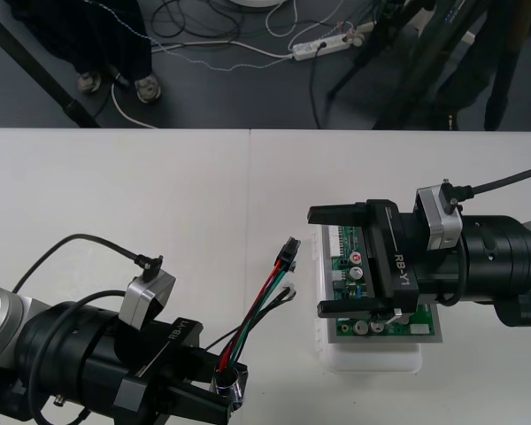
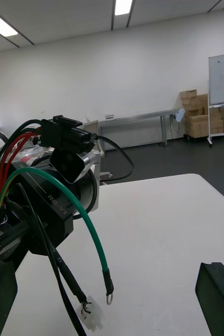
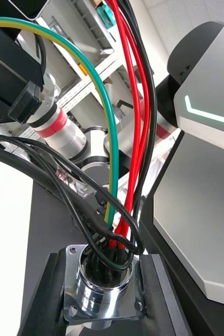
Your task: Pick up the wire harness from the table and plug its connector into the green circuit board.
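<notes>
Pinching of the harness socket by the left gripper is seen. Its plug is held just beside the green board, over which the right gripper is spread wide.

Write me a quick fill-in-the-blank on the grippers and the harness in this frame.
1. The left gripper is shut on the round metal ___.
2. The right gripper hovers over the green circuit board with its fingers ___.
3. In the front view, the black plug is just off the board's ___ edge, not plugged in.
Missing words: socket; open; left.
</notes>
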Motion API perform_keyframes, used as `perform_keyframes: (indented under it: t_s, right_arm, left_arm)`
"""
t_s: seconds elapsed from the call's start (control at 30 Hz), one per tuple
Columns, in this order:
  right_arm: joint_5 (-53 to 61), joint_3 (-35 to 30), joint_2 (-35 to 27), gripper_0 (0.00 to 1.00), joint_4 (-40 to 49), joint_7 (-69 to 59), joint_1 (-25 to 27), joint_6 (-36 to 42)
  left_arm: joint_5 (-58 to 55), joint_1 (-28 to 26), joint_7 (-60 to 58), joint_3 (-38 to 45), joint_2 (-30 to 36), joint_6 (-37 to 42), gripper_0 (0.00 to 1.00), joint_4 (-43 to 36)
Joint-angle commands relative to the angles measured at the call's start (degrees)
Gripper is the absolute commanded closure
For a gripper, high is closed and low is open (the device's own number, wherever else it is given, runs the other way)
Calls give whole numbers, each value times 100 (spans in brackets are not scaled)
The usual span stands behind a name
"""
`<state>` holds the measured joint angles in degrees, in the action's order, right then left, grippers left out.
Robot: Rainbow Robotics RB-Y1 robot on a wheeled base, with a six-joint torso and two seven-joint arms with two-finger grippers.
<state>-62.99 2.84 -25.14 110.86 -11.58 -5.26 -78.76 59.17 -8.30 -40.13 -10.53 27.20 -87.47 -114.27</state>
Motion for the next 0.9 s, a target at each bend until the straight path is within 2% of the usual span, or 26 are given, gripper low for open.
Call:
perform_keyframes:
  t_s: [0.03, 0.5, 0.9]
  right_arm:
    - [112, -249, -166, 0, 199, -292, -212, -52]
    - [208, -838, -175, 0, 199, -1241, -520, -403]
    - [340, -829, -114, 0, 199, -1285, -502, -482]
  left_arm:
    - [-142, 153, -566, 165, -127, -253, 100, -209]
    - [-177, 153, -645, 165, -163, -253, 100, -201]
    - [-195, 153, -716, 165, -250, -253, 100, -201]
